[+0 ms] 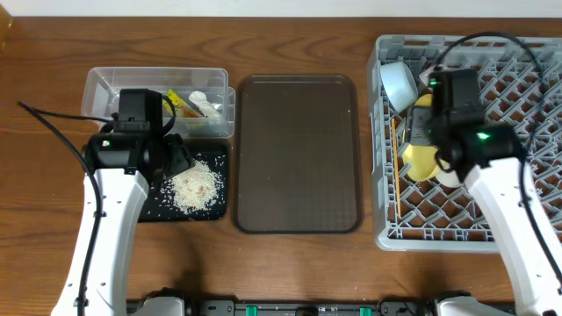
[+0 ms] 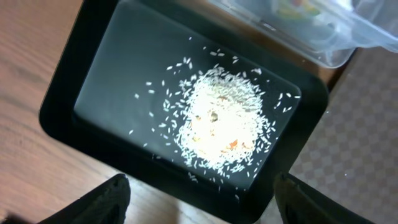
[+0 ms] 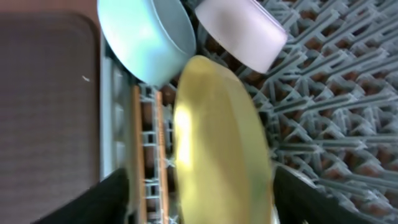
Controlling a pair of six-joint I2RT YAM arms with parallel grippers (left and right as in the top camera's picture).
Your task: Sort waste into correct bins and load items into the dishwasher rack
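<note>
The rice [image 1: 195, 184] lies heaped in the black tray [image 1: 158, 209], with grains scattered round it; it also shows in the left wrist view [image 2: 217, 118]. My left gripper [image 2: 199, 208] is open and empty above the black tray. The clear container [image 1: 105, 88] holds the snack wrapper [image 1: 183, 103] and white paper [image 1: 204, 104]. In the dishwasher rack [image 1: 465, 230] stand the light blue bowl [image 3: 143, 37], white bowl [image 3: 239, 28], yellow plate [image 3: 221, 143] and chopsticks [image 3: 146, 155]. My right gripper [image 3: 205, 202] is open, with one finger on each side of the upright plate. The cup is hidden.
The large brown serving tray [image 1: 297, 154] lies between the bins and the rack; its edge shows in the left wrist view [image 2: 364, 124]. The clear container [image 2: 311, 28] sits directly behind the black tray. Bare wooden table runs along the front edge.
</note>
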